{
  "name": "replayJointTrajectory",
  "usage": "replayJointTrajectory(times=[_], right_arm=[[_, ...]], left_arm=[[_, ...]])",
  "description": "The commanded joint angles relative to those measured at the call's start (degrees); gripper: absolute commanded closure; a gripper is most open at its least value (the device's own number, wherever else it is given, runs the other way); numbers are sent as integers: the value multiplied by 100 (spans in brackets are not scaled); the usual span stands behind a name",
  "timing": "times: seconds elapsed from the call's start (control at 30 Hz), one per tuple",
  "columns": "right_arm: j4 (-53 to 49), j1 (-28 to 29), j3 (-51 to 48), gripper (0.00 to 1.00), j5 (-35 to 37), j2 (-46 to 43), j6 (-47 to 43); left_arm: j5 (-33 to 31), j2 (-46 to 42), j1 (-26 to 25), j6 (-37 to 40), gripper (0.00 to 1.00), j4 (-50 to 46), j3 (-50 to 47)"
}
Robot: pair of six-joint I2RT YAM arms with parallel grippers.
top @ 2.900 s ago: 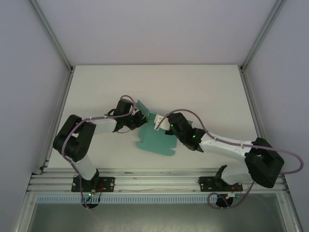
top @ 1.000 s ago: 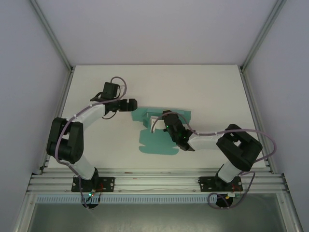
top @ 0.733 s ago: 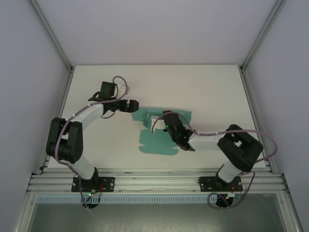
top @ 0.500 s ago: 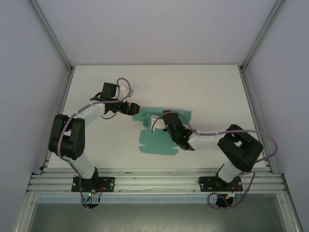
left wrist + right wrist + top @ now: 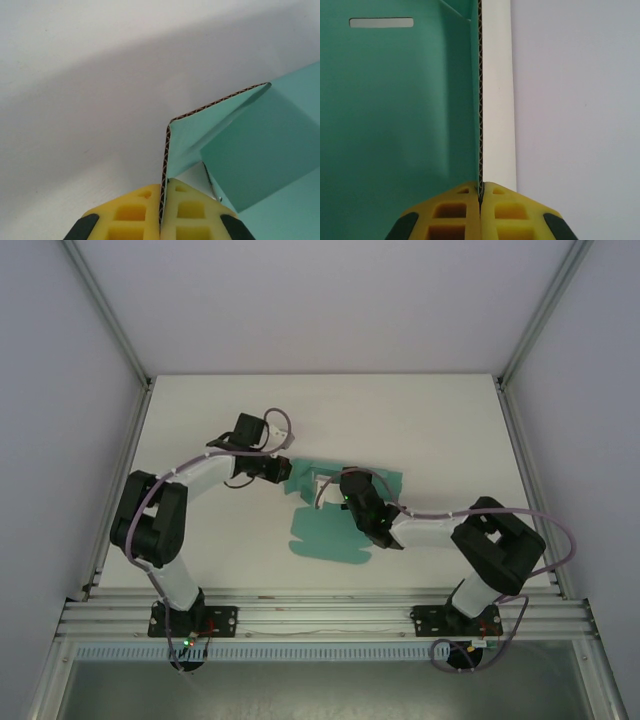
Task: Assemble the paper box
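The paper box (image 5: 325, 535) is a teal-green die-cut card sheet lying mid-table, with flaps raised at its far end. My left gripper (image 5: 282, 468) is shut on the sheet's far-left flap. In the left wrist view the yellow fingertips (image 5: 145, 210) pinch the corrugated edge of that upright flap (image 5: 210, 125), which bends over at its top. My right gripper (image 5: 330, 490) is shut on an upright wall at the sheet's far middle. In the right wrist view its pads (image 5: 507, 210) clamp the wall's edge (image 5: 480, 100), with the teal panel (image 5: 395, 110) and a slot (image 5: 381, 22) to the left.
The white table (image 5: 200, 420) has free room to the left, far side and right of the sheet. An aluminium rail (image 5: 320, 615) runs along the near edge by both arm bases. Frame posts stand at the far corners.
My left gripper moved right to the sheet's far-left flap and shut on it. The right gripper stayed shut on the upright wall, hardly moving.
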Motion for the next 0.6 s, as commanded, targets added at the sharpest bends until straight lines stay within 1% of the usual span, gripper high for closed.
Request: replayJointTrajectory(times=[0.0, 0.1, 0.27, 0.47, 0.57], right_arm=[[-66, 143, 162, 100, 2, -98, 259], [8, 196, 146, 100, 111, -10, 252], [93, 240, 159, 100, 105, 70, 374], [183, 241, 87, 100, 78, 47, 581], [221, 242, -34, 100, -70, -81, 746]], left_arm=[[-672, -260, -349, -364, 100, 16, -30], [-865, -526, -767, -459, 100, 68, -155], [-695, -798, -1242, -693, 100, 200, -198], [-690, -888, -1383, -952, 100, 528, -422], [-740, -781, -1422, -1124, 100, 817, -605]])
